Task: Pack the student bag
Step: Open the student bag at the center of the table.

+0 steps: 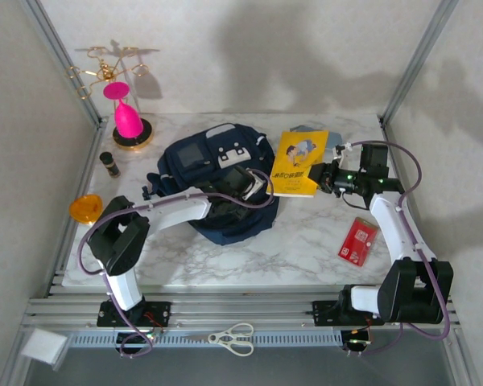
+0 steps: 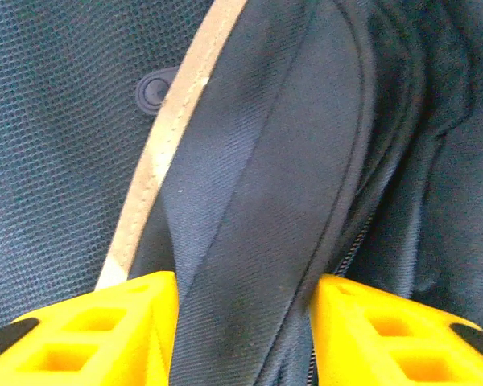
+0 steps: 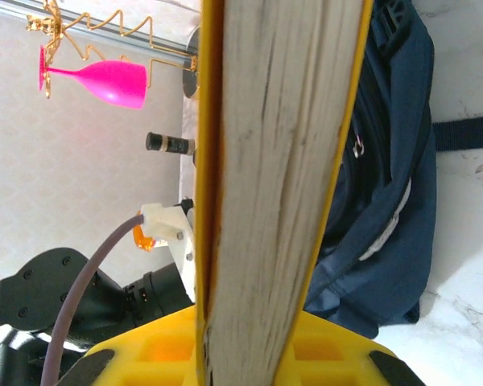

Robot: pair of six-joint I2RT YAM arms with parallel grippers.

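Left arm (image 1: pixel 165 206) and right arm (image 1: pixel 389 219) are both white tubes with chunky black joints, floppy purple cables (image 3: pixel 80 299), and bright yellow claw fingers (image 2: pixel 88 334).

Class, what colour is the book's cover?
Yellow; the book shows best in the top view.
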